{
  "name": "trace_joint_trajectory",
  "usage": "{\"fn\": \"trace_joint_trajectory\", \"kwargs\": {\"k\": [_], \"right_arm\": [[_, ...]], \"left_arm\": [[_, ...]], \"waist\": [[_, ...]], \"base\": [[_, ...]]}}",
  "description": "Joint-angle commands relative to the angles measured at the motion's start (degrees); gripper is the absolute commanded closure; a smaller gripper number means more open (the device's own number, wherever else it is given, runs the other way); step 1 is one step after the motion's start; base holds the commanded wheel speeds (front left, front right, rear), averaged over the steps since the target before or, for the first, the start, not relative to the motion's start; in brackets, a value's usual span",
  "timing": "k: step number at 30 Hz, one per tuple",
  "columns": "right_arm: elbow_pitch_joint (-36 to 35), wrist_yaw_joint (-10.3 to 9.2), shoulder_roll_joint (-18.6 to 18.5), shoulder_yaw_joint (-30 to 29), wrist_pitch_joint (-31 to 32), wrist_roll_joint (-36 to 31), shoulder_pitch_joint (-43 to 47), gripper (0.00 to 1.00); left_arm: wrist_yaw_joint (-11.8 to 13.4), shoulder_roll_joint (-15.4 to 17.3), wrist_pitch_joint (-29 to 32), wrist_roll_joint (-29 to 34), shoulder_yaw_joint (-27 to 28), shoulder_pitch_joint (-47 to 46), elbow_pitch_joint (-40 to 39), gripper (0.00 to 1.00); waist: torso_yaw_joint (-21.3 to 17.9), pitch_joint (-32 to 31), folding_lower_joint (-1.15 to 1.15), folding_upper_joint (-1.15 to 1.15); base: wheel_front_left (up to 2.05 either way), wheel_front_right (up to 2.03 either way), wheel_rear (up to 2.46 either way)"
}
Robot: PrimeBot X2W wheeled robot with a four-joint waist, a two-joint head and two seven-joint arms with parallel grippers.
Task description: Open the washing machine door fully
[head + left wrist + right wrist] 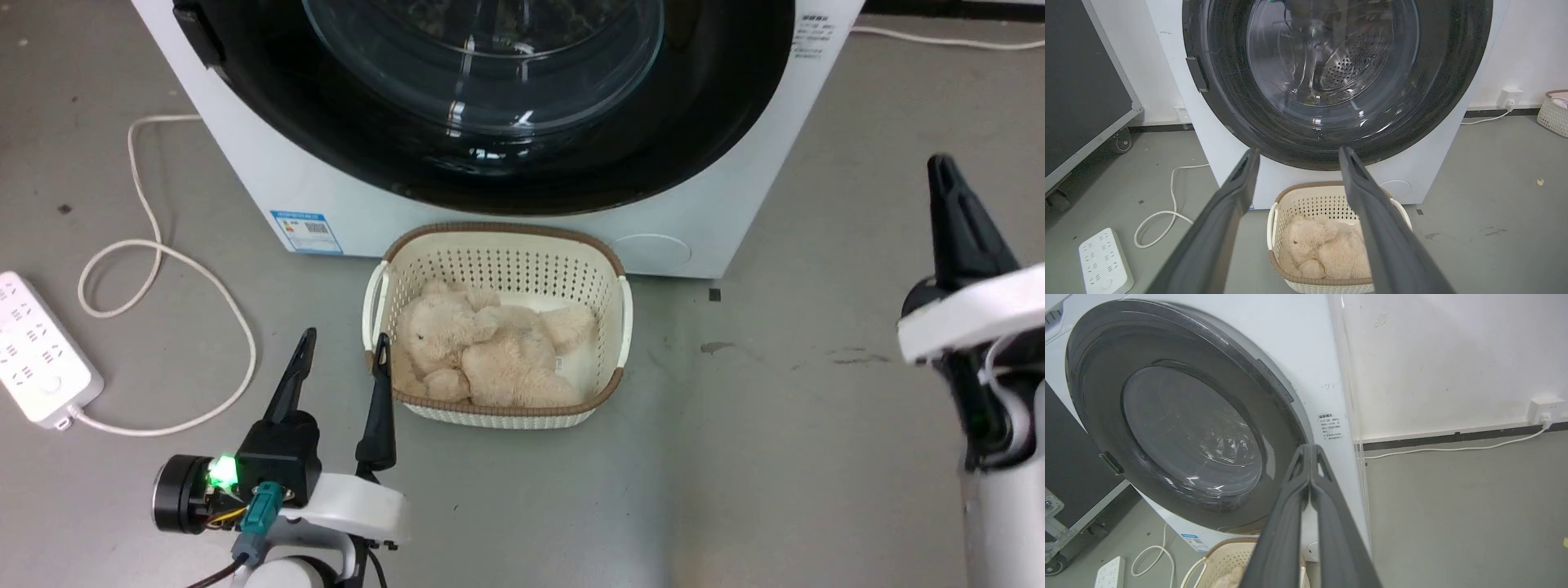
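The washing machine door [490, 98] sits shut, flat against the front of the washing machine [269, 171], so the opening has not begun; I judge this to be the approach step.

The right hand [940, 167] is raised off the machine's right side with its two fingers pressed together, holding nothing and touching nothing. The left hand [344, 336] is held well above the floor [775, 457] with its fingers apart, also holding nothing, just beside a basket [498, 245] with a teddy bear [490, 351] in it.

In the right wrist view a dark slot [1274, 383] shows in the door's rim on the side nearer the right hand. It looks like the pull, though from this angle I cannot be sure.

The next move, as I read it, calls for the right hand to reach that edge, hook a fingertip behind the rim, and draw the door outward in an arc until it stands wide. The basket lies right below the door, so the swing should pass above it.
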Motion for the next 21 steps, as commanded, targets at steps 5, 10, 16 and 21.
{"fn": "trace_joint_trajectory", "kwargs": {"k": [5,10,16,21], "right_arm": [[4.6,-0.02,0.5,-3.2,3.2,6.9,-6.8,1.00],[9.1,-0.03,0.2,-5.5,5.9,10.9,-12.3,1.00],[14.2,-0.03,-0.1,-8.2,8.6,15.0,-18.1,1.00],[18.8,-0.03,-0.6,-10.2,12.5,18.3,-22.6,1.00]], "left_arm": [[0.9,0.4,-1.1,-0.2,-0.6,-1.4,-0.5,0.00],[1.2,0.7,-1.7,-0.3,-0.9,-1.6,-0.8,0.00],[1.7,0.7,-2.4,-0.4,-1.6,-2.3,-1.2,0.00],[2.1,0.6,-3.0,-0.5,-2.3,-2.9,-1.4,0.00]], "waist": [[0.9,1.7,-0.01,0.00],[1.6,3.1,-0.01,0.00],[2.5,4.8,-0.01,0.00],[3.1,6.3,-0.01,0.00]], "base": [[0.00,0.00,0.00],[0.00,0.00,0.00],[0.00,0.00,0.00],[0.00,0.00,0.00]]}}
